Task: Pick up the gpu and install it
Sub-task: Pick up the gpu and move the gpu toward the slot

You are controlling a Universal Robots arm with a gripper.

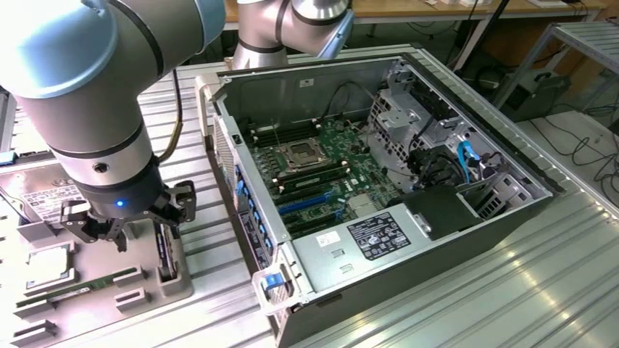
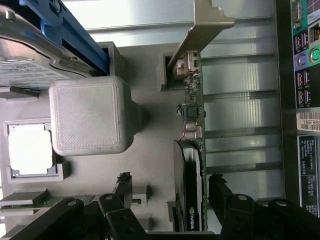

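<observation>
gripper [image 2: 170,179] is released, with its jaws wide on both sides of the gpu [image 2: 193,150]. the gpu stands on its edge in a gray holder [image 2: 150,150], at 9 o'clock from the open computer case [image 1: 387,181] in the exterior view.

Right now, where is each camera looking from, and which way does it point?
Exterior view: high off the arm, looking down at the open computer case and gray holder; arm and gripper show.
Wrist view: on the wrist, looking down at the gpu standing on edge; open fingers show.
Both share gpu, holder, gripper.
</observation>
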